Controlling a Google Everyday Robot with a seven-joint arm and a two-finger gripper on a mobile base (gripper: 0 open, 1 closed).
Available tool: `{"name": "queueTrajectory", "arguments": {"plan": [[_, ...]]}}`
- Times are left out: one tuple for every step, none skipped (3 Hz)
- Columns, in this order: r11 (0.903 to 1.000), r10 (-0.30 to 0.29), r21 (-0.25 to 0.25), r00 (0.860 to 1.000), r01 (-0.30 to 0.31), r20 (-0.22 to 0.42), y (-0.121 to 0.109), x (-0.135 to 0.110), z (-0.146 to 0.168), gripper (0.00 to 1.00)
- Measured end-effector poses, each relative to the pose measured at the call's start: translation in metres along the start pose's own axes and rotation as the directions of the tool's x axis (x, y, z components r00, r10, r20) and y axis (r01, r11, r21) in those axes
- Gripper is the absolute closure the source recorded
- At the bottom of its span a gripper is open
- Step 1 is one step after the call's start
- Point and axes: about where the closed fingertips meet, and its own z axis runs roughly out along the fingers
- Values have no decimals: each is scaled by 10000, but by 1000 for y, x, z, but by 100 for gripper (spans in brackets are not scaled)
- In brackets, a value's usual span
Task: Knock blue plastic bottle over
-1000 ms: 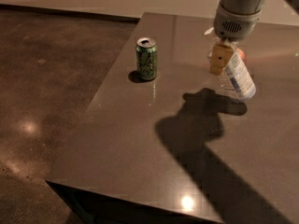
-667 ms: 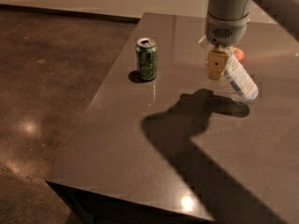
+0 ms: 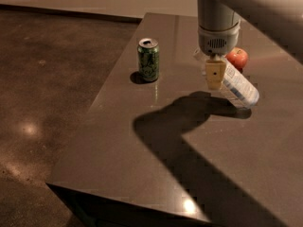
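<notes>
The blue plastic bottle (image 3: 236, 85) is tilted in my gripper over the dark table (image 3: 142, 145), its white cap end toward the far left behind my gripper and its base toward the near right. My gripper (image 3: 214, 75) hangs from the grey wrist above the table, just left of the bottle's upper half and in front of it. A yellowish finger (image 3: 214, 74) points down. The gripper has the bottle between its fingers.
A green drink can (image 3: 148, 59) stands upright to the left of the gripper. A red apple (image 3: 237, 58) sits behind the bottle. The table's left edge (image 3: 102, 98) drops to a dark polished floor. The arm casts a broad shadow (image 3: 189, 141) across the table.
The arm has swung left and nearer to the camera, and its shadow has moved with it. The bottle has moved along with the gripper.
</notes>
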Motion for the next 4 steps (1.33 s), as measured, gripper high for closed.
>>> {"name": "queueTrajectory", "arguments": {"plan": [[9981,-594,-145,9982,594,6,8,-5,6,30],[9939,-1034,-376,9946,1035,60,16,-13,14,7],[9943,-1061,-117,9940,1064,262,11,-18,15,0],[9943,-1061,-117,9940,1064,262,11,-18,15,0]]}}
